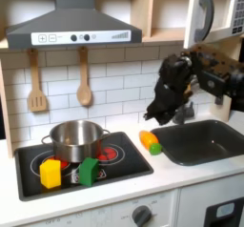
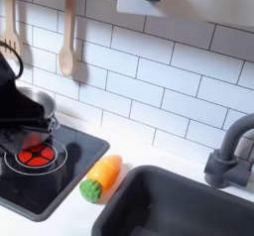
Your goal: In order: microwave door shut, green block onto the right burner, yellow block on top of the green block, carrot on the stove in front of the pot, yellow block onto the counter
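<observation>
Looking at the first exterior view, we note the gripper [image 1: 152, 109] raised over the sink's [image 1: 212, 141] back-left corner; whether its jaws are apart or together we cannot tell. Green block [image 1: 89, 171] and yellow block [image 1: 50, 173] sit at the stove's [image 1: 27, 186] front edge, before the pot [image 1: 75, 137]. The carrot [image 1: 151, 141] lies on the counter between stove and sink. Microwave [image 1: 219, 14] hangs upper right.

In the second exterior view, the carrot [image 2: 101, 177] lies just beside the sink's [image 2: 189, 195] left rim, near the red burner [image 2: 36, 156].
</observation>
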Motion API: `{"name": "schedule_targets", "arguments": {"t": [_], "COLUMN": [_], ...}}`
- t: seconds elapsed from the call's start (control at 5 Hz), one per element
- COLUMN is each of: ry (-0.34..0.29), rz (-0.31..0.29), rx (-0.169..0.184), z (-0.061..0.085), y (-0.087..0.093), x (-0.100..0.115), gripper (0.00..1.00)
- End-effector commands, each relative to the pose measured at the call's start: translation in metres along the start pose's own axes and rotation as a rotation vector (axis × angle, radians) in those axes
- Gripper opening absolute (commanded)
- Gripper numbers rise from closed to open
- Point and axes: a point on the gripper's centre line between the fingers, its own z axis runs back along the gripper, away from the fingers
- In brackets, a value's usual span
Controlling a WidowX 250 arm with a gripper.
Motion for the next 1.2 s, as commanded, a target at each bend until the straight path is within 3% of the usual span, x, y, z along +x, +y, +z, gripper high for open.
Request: {"name": "schedule_targets", "arguments": {"t": [0.0,0.4,0.8,1.0], "ry": [-0.005,0.003,-0.017,-0.023], "rz": [0.008,0.032,0.065,0.104], "rx": [-0.024,-0.039,-0.067,-0.088], "z": [-0.003,-0.010,-0.003,-0.002], "y": [0.002,0.007,0.018,0.032], "x": [0.018,0.037,0.056,0.069], "gripper": [0.00,0.00,0.00,0.00]}}
